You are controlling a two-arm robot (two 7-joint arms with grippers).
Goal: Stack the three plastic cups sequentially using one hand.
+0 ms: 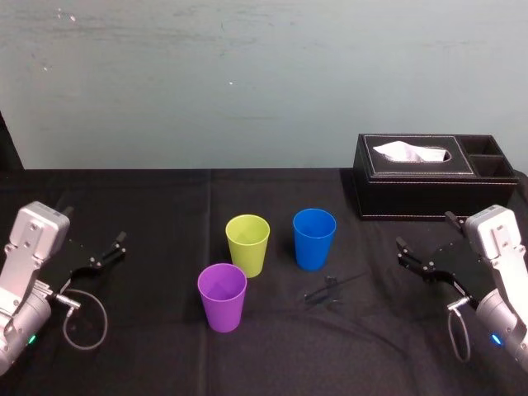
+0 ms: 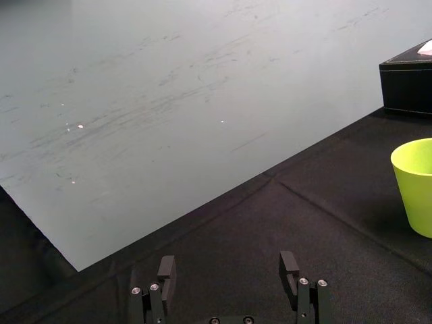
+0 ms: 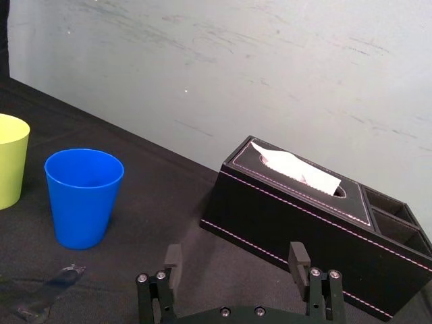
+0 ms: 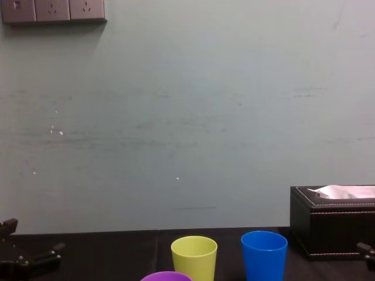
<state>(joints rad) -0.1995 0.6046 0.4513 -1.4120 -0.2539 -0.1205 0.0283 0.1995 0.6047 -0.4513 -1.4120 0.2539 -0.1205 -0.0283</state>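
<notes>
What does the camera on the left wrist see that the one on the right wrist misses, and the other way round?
Left wrist, not right: the left gripper, fingers open, at the table's left side, apart from the cups.
Right wrist, not left: the right gripper, fingers open, at the table's right side; the tapered blue plastic cup; a small clear scrap lying on the cloth near that cup.
Both: the tapered yellow-green plastic cup, the black leather tissue box, the black tablecloth and the pale wall.

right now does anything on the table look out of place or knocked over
A small clear scrap lies on the black cloth just in front of the blue cup; I cannot tell what it is. The yellow-green cup and purple cup stand upright like it, all apart, nothing spilled.
</notes>
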